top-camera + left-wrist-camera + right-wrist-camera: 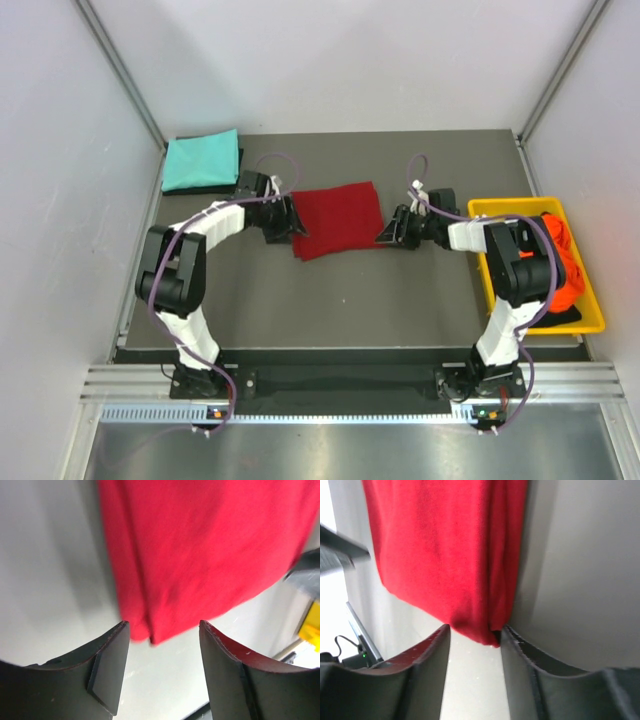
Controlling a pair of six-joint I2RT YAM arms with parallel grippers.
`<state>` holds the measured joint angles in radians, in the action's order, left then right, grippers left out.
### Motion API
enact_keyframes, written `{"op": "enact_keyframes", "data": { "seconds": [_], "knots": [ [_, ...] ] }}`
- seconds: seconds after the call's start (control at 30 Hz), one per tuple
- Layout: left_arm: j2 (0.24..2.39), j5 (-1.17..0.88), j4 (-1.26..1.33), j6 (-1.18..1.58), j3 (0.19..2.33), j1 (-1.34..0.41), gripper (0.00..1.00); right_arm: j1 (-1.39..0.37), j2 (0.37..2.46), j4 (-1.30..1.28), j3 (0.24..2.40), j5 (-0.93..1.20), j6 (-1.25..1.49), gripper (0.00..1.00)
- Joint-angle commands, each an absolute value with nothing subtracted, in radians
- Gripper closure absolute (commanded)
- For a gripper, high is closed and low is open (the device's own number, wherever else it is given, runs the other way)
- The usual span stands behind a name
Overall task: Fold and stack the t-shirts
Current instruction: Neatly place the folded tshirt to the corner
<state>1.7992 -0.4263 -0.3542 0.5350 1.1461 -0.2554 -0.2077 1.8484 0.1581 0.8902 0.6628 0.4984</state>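
The teal t-shirt (201, 160) lies folded at far left, the left gripper (295, 226), jaws apart and empty, sits at the left edge of the folded dark red t-shirt (338, 217) mid-table, the right gripper (384, 235), likewise parted, perhaps brushes its right edge, and the orange t-shirt (566, 268) sits in the yellow bin (500, 207).

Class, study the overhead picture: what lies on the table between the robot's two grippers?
A folded dark red cloth t-shirt lies flat between the left gripper and the right gripper, as the top external view shows.
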Motion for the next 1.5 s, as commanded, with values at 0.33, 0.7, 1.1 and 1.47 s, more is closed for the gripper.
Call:
{"op": "enact_keyframes", "data": {
  "seconds": [0.33, 0.7, 1.1, 1.47],
  "knots": [
    [2.042, -0.408, -0.31, 0.483, 1.388, -0.221, 0.37, -0.225, 1.677, 0.043, 0.853, 0.612, 0.463, 0.43],
    [2.132, -0.459, -0.203, 0.523, 1.402, -0.227, 0.41, -0.225, 1.592, 0.037, 0.836, 0.612, 0.463, 0.43],
    [2.218, -0.393, -0.261, 0.557, 1.532, -0.271, 0.9, -0.225, 1.565, 0.041, 0.815, 0.623, 0.462, 0.43],
    [2.12, -0.149, -0.653, 0.382, 1.811, -0.301, 1.0, -0.225, 1.513, 0.041, 0.784, 0.62, 0.471, 0.43]
  ]
}}
